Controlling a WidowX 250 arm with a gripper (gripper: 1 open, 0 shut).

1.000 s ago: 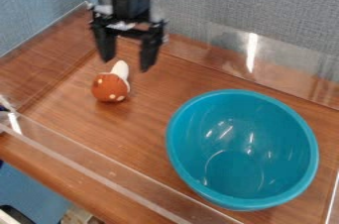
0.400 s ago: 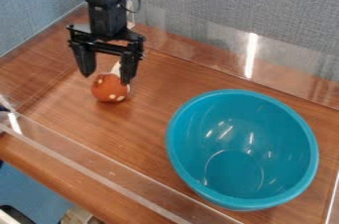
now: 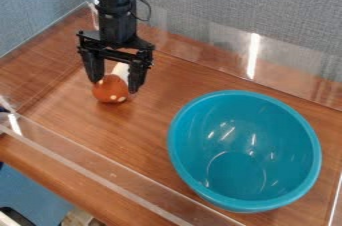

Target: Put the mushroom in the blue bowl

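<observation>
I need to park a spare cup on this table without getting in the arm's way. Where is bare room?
Bare wood lies along the near edge of the brown wooden table, left of the large glossy teal-blue plastic bowl, and at the far right by the wall. It is crowded at back left, where the open black end effector straddles the small reddish-brown toy mushroom.

Table: wood-grain surface, brown, polished, with a soft sheen. Bowl: teal plastic, smooth and glossy, highlights seen inside; mushroom cap smooth, reddish-brown, slightly shiny. Gripper is finished in matt black; clear glossy panels edge the table, backed by rough grey-blue cloth-like wall.
</observation>
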